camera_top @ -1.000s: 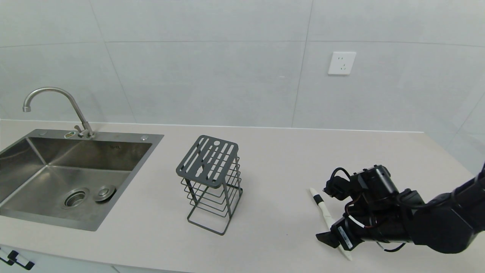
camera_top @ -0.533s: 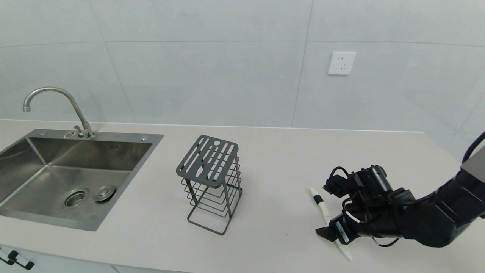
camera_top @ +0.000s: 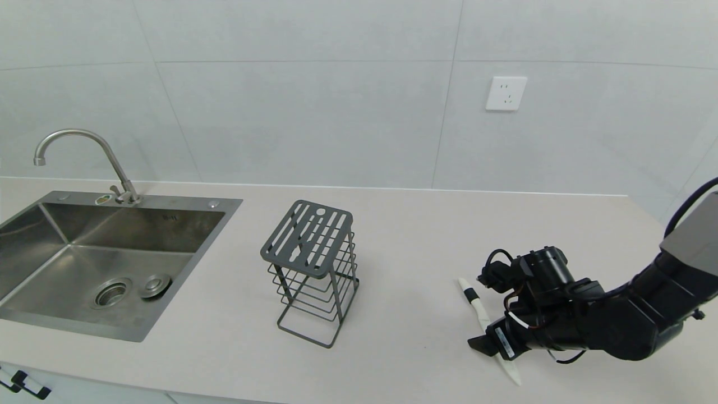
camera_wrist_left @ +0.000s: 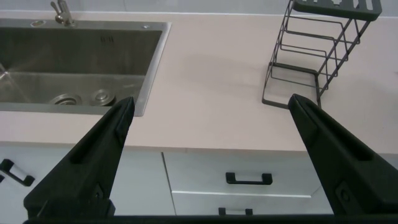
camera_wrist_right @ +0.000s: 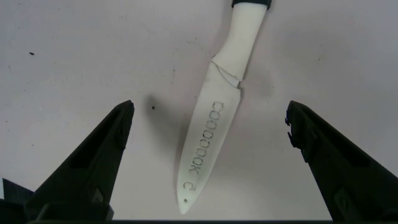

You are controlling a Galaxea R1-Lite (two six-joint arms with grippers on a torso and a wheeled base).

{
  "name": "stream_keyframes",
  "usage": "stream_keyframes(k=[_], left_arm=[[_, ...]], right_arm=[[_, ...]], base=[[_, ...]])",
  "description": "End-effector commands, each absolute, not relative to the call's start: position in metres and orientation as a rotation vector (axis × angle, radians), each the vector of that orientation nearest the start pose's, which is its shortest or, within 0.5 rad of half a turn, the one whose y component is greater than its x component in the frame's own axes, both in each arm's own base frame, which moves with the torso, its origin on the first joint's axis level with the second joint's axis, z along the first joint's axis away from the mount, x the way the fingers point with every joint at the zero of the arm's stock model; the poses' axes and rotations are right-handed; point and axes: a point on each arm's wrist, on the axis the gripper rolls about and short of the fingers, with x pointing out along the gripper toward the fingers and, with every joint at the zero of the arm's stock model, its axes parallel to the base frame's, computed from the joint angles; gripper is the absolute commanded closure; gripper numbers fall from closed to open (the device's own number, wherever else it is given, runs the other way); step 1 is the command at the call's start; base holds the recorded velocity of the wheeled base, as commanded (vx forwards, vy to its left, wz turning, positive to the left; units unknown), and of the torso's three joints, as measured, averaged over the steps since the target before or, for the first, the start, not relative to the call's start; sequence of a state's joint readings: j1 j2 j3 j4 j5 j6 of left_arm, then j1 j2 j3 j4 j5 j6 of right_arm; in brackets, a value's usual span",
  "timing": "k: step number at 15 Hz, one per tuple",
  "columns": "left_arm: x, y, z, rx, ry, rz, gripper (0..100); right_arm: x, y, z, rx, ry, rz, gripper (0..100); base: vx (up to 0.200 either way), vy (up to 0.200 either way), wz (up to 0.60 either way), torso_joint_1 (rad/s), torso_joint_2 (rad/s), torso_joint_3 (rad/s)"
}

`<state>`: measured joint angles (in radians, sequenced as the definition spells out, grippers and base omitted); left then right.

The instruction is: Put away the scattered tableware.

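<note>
The right claw is open wide, its two dark fingers standing on either side of a white knife without touching it. The knife lies flat on the pale counter between them, blade toward the counter's front edge and handle toward the wall, with a black band near the far end of the handle. A row of small marks runs along the blade. In the head view the claw sits low over the blade half of the knife, and the arm behind it comes in from the right edge of the counter. How close the fingertips are to the surface cannot be told. Well to the left of the knife, near the middle of the counter, stands a dark wire rack with a slotted top plate, upright and apart from everything else. Farther left, a steel sink is set into the counter, with a curved tap at its back rim. A white wall socket sits on the tiled wall above the right side. The left claw is also open and holds nothing; it hangs off the front of the counter, above the cabinet drawers, facing the sink and the rack.
</note>
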<state>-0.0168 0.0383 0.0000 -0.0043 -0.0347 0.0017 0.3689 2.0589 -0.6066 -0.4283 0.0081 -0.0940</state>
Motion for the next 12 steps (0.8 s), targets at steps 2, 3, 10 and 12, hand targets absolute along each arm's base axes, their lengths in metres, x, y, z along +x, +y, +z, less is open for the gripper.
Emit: stream_keyframes(k=[2, 3, 10, 12], left_arm=[[-0.02, 0.0, 0.077, 0.003, 0.035, -0.052, 0], [-0.02, 0.0, 0.077, 0.003, 0.035, -0.052, 0], [-0.02, 0.0, 0.077, 0.003, 0.031, -0.051, 0], [-0.02, 0.0, 0.077, 0.003, 0.031, -0.051, 0]], right_arm=[[0.276, 0.107, 0.008, -0.269, 1.003, 0.391, 0], [0.278, 0.107, 0.007, -0.269, 1.002, 0.388, 0], [0.288, 0.101, 0.004, -0.253, 1.001, 0.363, 0], [0.288, 0.101, 0.001, -0.254, 1.011, 0.364, 0]], base=[[0.0, 0.0, 0.0, 0.0, 0.0, 0.0], [0.0, 0.0, 0.0, 0.0, 0.0, 0.0], [0.0, 0.0, 0.0, 0.0, 0.0, 0.0], [0.0, 0.0, 0.0, 0.0, 0.0, 0.0]])
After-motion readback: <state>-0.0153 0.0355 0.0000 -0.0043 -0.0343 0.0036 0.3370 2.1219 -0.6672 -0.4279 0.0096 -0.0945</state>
